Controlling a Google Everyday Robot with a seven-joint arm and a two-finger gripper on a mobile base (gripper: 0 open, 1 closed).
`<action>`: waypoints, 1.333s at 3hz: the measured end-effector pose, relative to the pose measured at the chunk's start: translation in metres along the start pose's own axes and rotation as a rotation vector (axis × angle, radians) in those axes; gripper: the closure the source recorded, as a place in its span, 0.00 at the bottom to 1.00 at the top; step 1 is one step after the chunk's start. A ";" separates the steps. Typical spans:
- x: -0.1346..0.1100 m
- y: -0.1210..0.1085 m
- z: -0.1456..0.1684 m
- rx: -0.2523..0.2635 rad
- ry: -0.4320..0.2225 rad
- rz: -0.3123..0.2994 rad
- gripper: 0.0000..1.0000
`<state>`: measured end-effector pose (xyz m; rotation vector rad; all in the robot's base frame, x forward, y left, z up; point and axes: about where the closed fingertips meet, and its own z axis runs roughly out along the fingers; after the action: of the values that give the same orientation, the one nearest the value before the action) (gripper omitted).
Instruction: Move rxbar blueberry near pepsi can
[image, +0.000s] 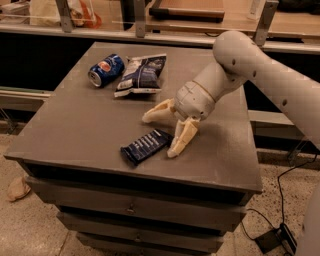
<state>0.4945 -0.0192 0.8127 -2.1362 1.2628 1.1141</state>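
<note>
The rxbar blueberry (146, 146), a slim dark navy bar with white text, lies flat near the front edge of the grey table (75, 125). The pepsi can (105, 70) lies on its side at the table's back left. My gripper (159, 135) hangs low over the table just right of the bar. It is open and empty. One cream finger (182, 139) reaches down beside the bar's right end. The other finger (158, 112) points left, behind the bar.
A blue-and-white chip bag (142, 74) lies just right of the can. My pale arm (265, 85) comes in from the right over the table. Shelving and a counter stand behind the table. A cable and a plug (272, 237) lie on the floor at the right.
</note>
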 end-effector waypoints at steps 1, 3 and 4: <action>-0.003 0.000 -0.002 -0.001 0.001 0.003 0.72; -0.006 0.000 -0.005 -0.001 0.001 0.003 1.00; -0.009 0.000 -0.007 0.007 0.003 0.000 1.00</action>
<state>0.4951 -0.0198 0.8239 -2.1332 1.2660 1.1055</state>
